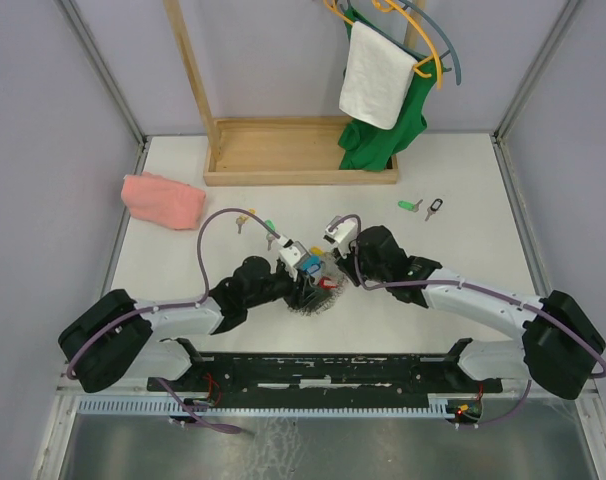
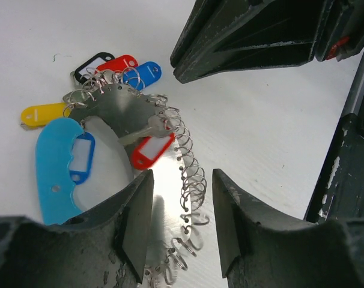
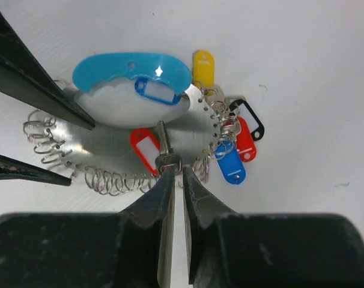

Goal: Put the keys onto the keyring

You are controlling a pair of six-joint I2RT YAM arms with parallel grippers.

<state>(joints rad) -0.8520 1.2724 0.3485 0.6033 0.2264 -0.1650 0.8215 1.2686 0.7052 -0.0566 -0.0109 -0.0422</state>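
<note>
Though unclear overhead, red-tagged key [image 2: 151,127] lies on keyring [image 2: 119,111] in wrist views | left gripper [image 2: 182,198] spread | right gripper [image 3: 178,174] ajar

Pale grey walls [image 1: 43,100], white table [image 1: 463,190]

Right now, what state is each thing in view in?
keyring, flat on the table, tags fanned.
red-tag key, flat on the keyring's plate.
left gripper, open over the keyring's rim.
right gripper, jaws nearly together at the red-tag key's head; grip unclear.
right loose keys, on the table, off the keyring.
left loose keys, likewise.
pink towel, bunched on the table.
white towel, hanging.
green garment, hanging.
</note>
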